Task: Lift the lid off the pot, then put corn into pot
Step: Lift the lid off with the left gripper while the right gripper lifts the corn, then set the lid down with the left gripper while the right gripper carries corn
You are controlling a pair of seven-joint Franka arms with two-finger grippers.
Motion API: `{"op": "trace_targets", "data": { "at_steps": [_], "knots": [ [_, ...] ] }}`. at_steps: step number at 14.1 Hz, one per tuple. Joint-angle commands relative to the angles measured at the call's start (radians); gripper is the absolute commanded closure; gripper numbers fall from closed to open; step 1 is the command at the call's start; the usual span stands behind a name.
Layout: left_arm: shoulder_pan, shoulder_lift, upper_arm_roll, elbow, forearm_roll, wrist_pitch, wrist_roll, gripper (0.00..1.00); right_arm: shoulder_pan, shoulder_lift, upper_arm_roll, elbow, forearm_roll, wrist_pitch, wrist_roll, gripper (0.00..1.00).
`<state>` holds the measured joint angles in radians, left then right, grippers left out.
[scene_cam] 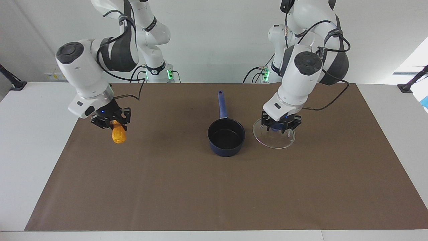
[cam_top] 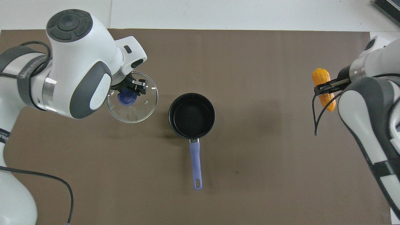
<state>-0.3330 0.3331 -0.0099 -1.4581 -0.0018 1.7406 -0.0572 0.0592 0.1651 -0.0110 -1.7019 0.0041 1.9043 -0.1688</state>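
Observation:
The pot (scene_cam: 226, 137) stands open in the middle of the mat, its black inside empty and its long blue handle (scene_cam: 222, 103) pointing toward the robots; it also shows in the overhead view (cam_top: 191, 115). My left gripper (scene_cam: 280, 126) (cam_top: 129, 92) is shut on the blue knob of the glass lid (scene_cam: 276, 140) (cam_top: 137, 109). It holds the lid up over the mat beside the pot, toward the left arm's end. My right gripper (scene_cam: 112, 124) (cam_top: 325, 88) is shut on the corn (scene_cam: 118, 135) (cam_top: 321, 76). It holds the corn up over the mat near the right arm's end.
A brown mat (scene_cam: 214, 194) covers most of the white table. A black mount (scene_cam: 15, 83) stands at one table corner near the robots, and another (scene_cam: 409, 85) at the other corner near them.

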Motion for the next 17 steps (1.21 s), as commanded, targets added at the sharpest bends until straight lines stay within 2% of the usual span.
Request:
{"op": "trace_targets", "data": {
  "at_steps": [1,7,12,17],
  "knots": [
    [0.089,-0.055,-0.007,-0.079,-0.015,0.002,0.147,1.00,0.097,-0.004,-0.001,-0.004,-0.030,-0.011,0.167,1.00],
    [0.271,-0.075,-0.007,-0.217,-0.014,0.106,0.424,1.00,0.306,0.023,-0.001,0.002,-0.003,0.025,0.483,1.00],
    [0.338,-0.068,-0.002,-0.384,-0.012,0.310,0.511,1.00,0.433,0.160,0.014,0.131,-0.007,0.032,0.693,1.00],
    [0.339,-0.051,-0.001,-0.447,0.000,0.385,0.510,1.00,0.536,0.304,0.046,0.200,-0.013,0.156,0.860,1.00]
  ]
}}
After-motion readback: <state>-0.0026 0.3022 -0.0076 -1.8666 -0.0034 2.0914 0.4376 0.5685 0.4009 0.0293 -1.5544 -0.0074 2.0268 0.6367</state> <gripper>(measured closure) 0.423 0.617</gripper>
